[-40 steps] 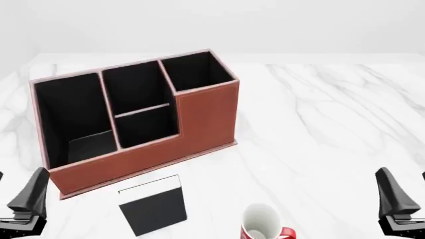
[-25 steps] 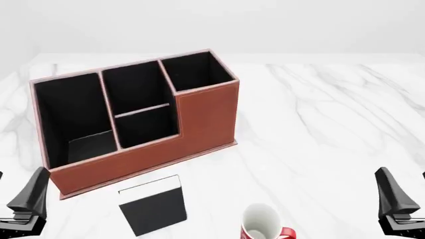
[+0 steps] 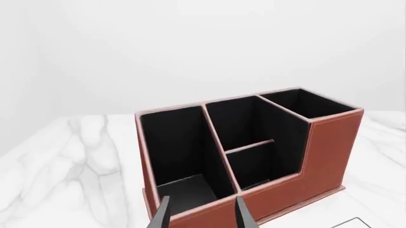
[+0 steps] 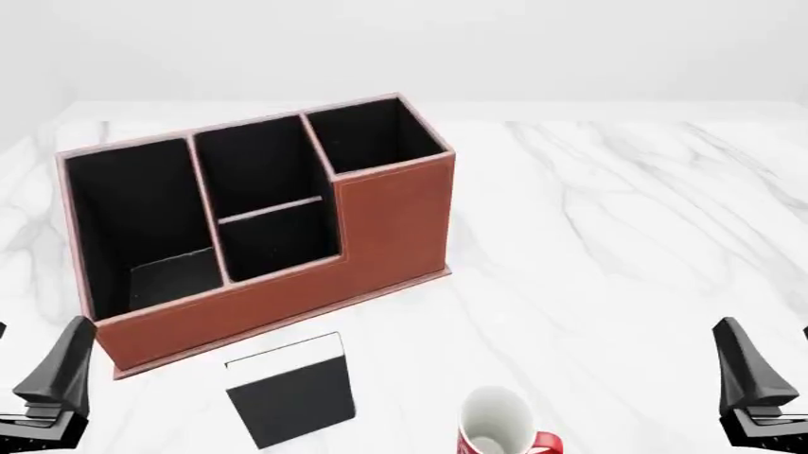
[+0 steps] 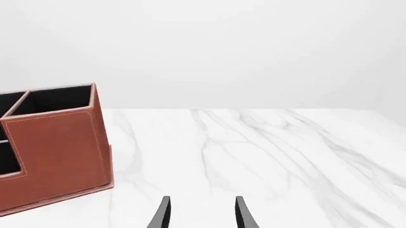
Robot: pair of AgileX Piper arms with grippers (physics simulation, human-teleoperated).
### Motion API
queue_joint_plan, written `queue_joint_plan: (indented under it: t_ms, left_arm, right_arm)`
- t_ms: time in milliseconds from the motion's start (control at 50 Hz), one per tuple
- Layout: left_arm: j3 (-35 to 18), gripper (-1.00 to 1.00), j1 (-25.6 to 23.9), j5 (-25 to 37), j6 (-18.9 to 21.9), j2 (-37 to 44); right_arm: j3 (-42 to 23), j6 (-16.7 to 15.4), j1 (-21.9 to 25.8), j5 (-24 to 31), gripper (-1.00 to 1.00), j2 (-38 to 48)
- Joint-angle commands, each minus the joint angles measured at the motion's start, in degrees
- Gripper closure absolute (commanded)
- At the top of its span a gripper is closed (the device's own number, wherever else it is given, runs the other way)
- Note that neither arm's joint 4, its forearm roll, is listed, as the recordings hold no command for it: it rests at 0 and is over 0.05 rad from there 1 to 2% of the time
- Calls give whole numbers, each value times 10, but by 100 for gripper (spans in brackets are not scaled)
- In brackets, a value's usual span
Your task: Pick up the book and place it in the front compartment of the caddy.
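The book, thin and black with a white strip of page edges, stands upright on the table just in front of the caddy. The caddy is a stepped reddish-brown organizer with black-lined cells; it also fills the left wrist view as the caddy and shows at the edge of the right wrist view as the caddy. Its front compartment is the small shallow cell behind the low wall, empty. My left gripper stands open at the near left, my right gripper open at the near right; both hold nothing.
A red-and-white mug stands upright at the near edge, right of the book. The white marble table stretches out to the right of the caddy. The wide left cell holds a dark flat patch on its floor.
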Motion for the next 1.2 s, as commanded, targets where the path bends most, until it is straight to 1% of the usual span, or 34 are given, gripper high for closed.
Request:
queue_joint_plan:
  t_ms: [20,80,100,140,160,180,200,220,240,280,320,360,380,400,480,540,580,620,680,720,760,800,840,860,900,940,980,1000,1020,1080,1120,1160,1180,1200]
  left_arm:
    - [2,-100,1,5,-8,1]
    - [-2,-100,1,6,-7,0]
    - [-4,-100,1,12,-19,0]
    - [-10,-100,-4,24,-24,0]
    - [-20,-100,-13,31,-35,1]
    - [-27,-100,-10,38,-29,1]
    - [-47,-100,-27,54,-33,0]
    - [-47,-100,-27,54,-33,0]
    - [-66,-100,-28,72,-40,0]
    - [-83,-100,-31,74,-28,0]
    - [-100,-100,-29,94,-34,0]
    - [-120,-100,-36,101,-27,0]
    - [-126,-100,-39,108,-27,0]
    - [-130,-100,-44,105,-16,0]
    - [-144,-100,-39,115,-17,0]
    - [-155,-100,-53,128,-13,1]
    - [-170,-100,-76,143,4,1]
    - [-190,-100,-81,159,8,1]
    - [-222,-100,-105,169,6,18]
    - [-233,-100,-120,171,18,29]
    - [-241,-100,-115,173,-6,58]
    - [-259,-100,-122,179,5,65]
    - [-270,-100,-141,187,8,90]
    - [-288,-100,-146,192,36,107]
    - [-294,-100,-162,195,31,140]
    - [-296,-100,-165,191,58,162]
    - [-312,-100,-181,200,58,186]
    - [-320,-100,-185,203,69,192]
    - [-328,-100,-193,208,67,205]
    - [-354,-100,-213,220,123,223]
    - [-380,-100,-236,241,130,246]
    - [-403,-100,-251,258,153,268]
    - [-411,-100,-261,268,156,278]
    - [-421,-100,-260,274,172,289]
  right_arm:
    - [0,0,0,0,-100,0]
    - [0,0,0,0,-100,0]
    - [0,0,0,0,-100,0]
    - [0,0,0,0,-100,0]
    - [0,0,0,0,-100,0]
    - [0,0,0,0,-100,0]
    - [0,0,0,0,-100,0]
    - [0,0,0,0,-100,0]
    - [0,0,0,0,-100,0]
    - [0,0,0,0,-100,0]
    - [0,0,0,0,-100,0]
    - [0,0,0,0,-100,0]
    - [0,0,0,0,-100,0]
    - [0,0,0,0,-100,0]
    - [0,0,0,0,-100,0]
    - [0,0,0,0,-100,0]
    - [0,0,0,0,-100,0]
    - [0,0,0,0,-100,0]
    - [0,0,0,0,-100,0]
    - [0,0,0,0,-100,0]
    - [0,0,0,0,-100,0]
    - [0,0,0,0,-100,0]
    - [0,0,0,0,-100,0]
    - [0,0,0,0,-100,0]
    - [0,0,0,0,-100,0]
    - [0,0,0,0,-100,0]
    - [0,0,0,0,-100,0]
    - [0,0,0,0,-100,0]
    - [0,0,0,0,-100,0]
    - [0,0,0,0,-100,0]
    - [0,0,0,0,-100,0]
    - [0,0,0,0,-100,0]
    - [0,0,0,0,-100,0]
    - [0,0,0,0,-100,0]
